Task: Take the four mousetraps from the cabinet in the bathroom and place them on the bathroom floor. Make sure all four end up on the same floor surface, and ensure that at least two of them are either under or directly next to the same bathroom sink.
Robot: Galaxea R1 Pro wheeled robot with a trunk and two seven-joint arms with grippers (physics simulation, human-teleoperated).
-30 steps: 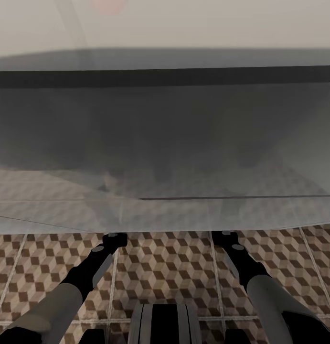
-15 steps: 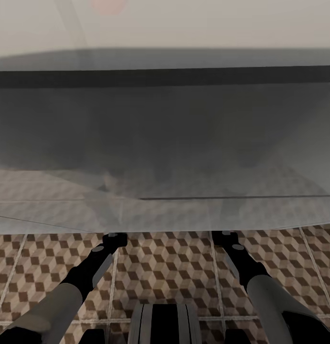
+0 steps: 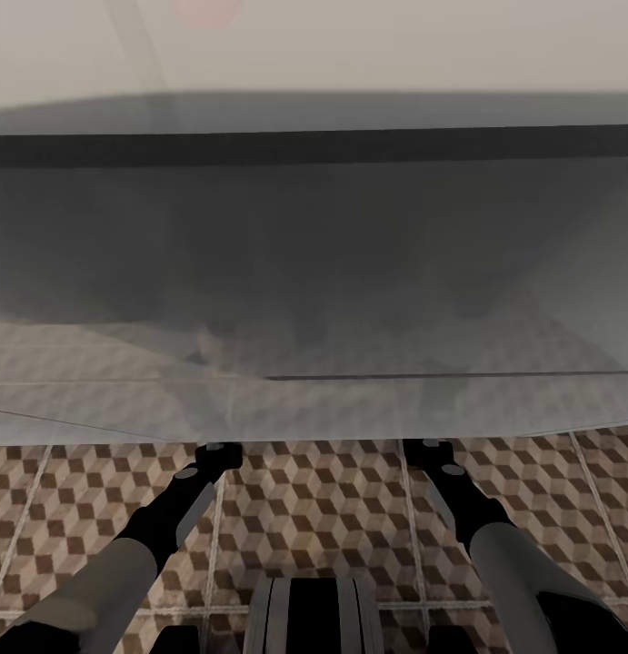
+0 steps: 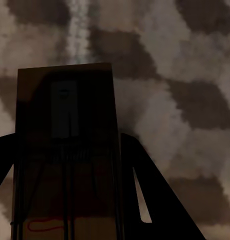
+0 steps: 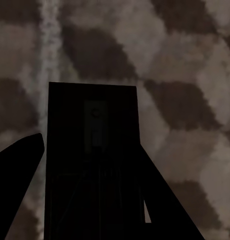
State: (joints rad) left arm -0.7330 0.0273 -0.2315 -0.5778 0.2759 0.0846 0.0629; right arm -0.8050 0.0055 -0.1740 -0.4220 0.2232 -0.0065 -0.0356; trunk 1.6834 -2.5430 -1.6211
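In the left wrist view, the left end effector (image 4: 70,200) pinches a mousetrap (image 4: 65,150): a flat wooden board with dark wire parts and a small metal plate, held between the two dark fingers (image 4: 160,200) that flank it on either side. The board points out along the fingers toward the bathroom floor (image 4: 185,60), whose brown and beige cube pattern and a pale grout line lie close behind it.

In the right wrist view, the right end effector (image 5: 92,200) likewise pinches a second mousetrap (image 5: 92,150), a very dark board with faint wire lines and a small plate, sitting between its two fingers (image 5: 17,175). The same patterned tiles and a grout line lie behind it.

From the head view, both arms reach forward and down, the left end effector (image 3: 218,451) and right end effector (image 3: 425,448) ending at the lower edge of a large grey, translucent, blurred mass (image 3: 314,272) that crosses the picture. Its identity cannot be told. The tiled bathroom floor (image 3: 323,509) spreads beneath the arms, and the robot's dark trunk (image 3: 314,618) sits between them.
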